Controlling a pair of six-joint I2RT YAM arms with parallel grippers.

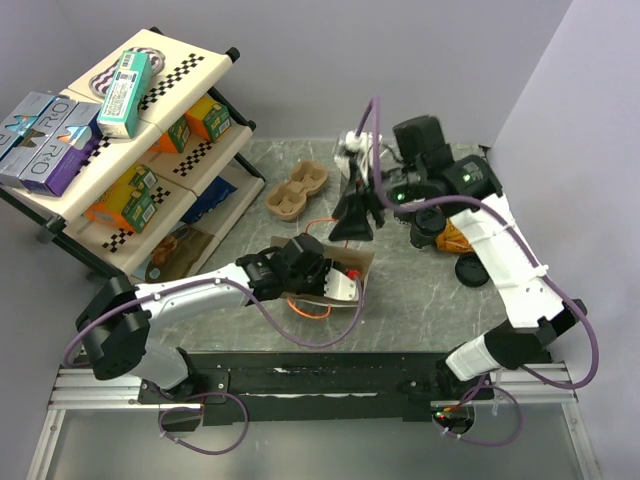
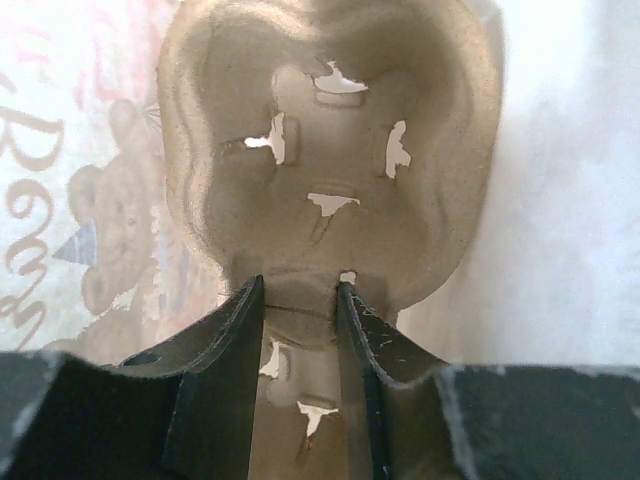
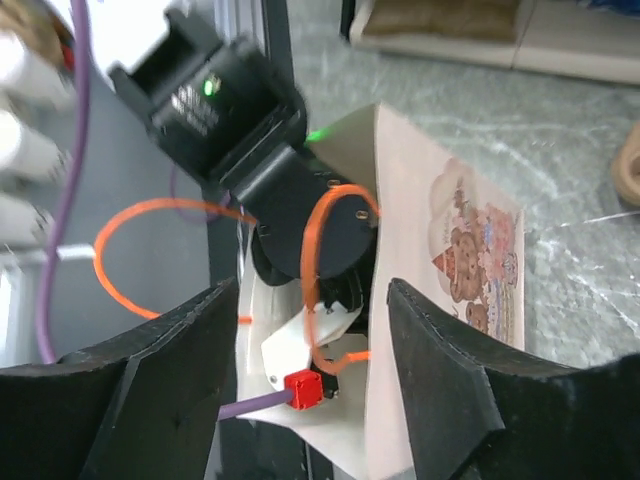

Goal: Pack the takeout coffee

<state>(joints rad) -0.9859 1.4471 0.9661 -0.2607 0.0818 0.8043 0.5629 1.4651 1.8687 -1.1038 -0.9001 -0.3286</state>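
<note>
Two arms over the desk (image 1: 420,300), both working near its middle.

Left end effector (image 2: 297,287): fingers drawn close together, pinching a thin web of a brown moulded-pulp piece (image 2: 330,150). Light shows through the slits in the pulp. A teddy-bear print lies just left of it in the left wrist view. The piece sits inside the bag.

White paper bag with bear print (image 3: 410,200): stands open at the centre of the desk, toward the near edge. The left gripper reaches down into it.

Right end effector (image 3: 312,350): fingers spread wide, nothing between the pads. It hangs above the left wrist and the bag, pointing down at them, and touches neither.

Stack of black lids and an orange packet: on the desk near the right edge, toward the far right corner. They are partly covered by the right arm. They are well apart from both end effectors and from the bag.

Flat black lid (image 1: 470,270): loose on the desk just nearer than the stack.

Two-cup pulp carrier (image 1: 297,190): toward the far left of the desk, beside the shelf rack (image 1: 120,150) stocked with boxes.
</note>
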